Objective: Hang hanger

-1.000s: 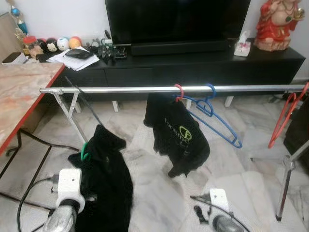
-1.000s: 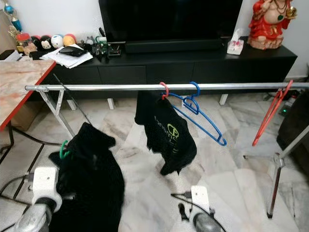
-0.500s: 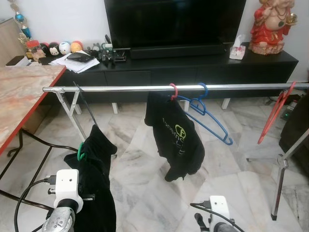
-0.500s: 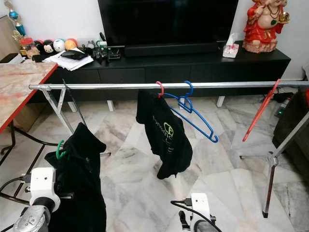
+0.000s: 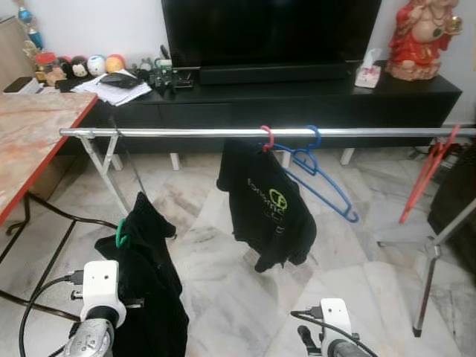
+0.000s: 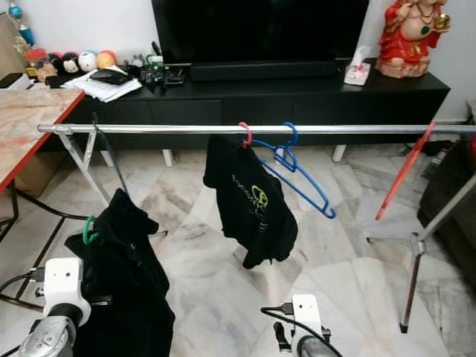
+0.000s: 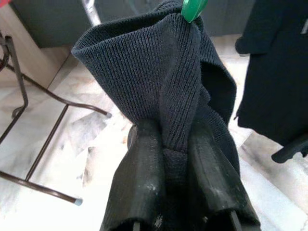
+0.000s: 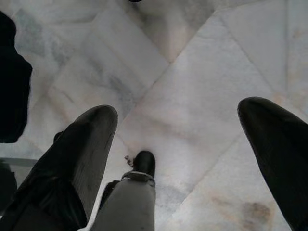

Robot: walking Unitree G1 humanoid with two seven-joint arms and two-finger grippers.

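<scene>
A black knit garment [image 5: 152, 286] on a green hanger [image 5: 121, 236] hangs low at my left, below the silver rail [image 5: 186, 132]. My left gripper [image 7: 174, 139] is shut on the garment, its fingers [image 7: 144, 173] pinching the fabric just under the green hook [image 7: 193, 8]. On the rail hang a black printed shirt [image 5: 268, 208] on a pink hanger [image 5: 268, 138], an empty blue hanger [image 5: 320, 172] and a red hanger [image 5: 428, 172] at the far right. My right gripper [image 8: 177, 134] is open, held low over the marble floor.
A black TV cabinet [image 5: 297, 100] with a large screen stands behind the rail. A red-edged marble table [image 5: 33, 137] is at the left. The rail's legs [image 5: 100, 167] and a stand leg [image 5: 425, 290] rise from the marble floor [image 5: 245, 305]. Cables trail at lower left.
The camera has shifted slightly between frames. The held garment stays low at my left, and both arms keep about the same places.
</scene>
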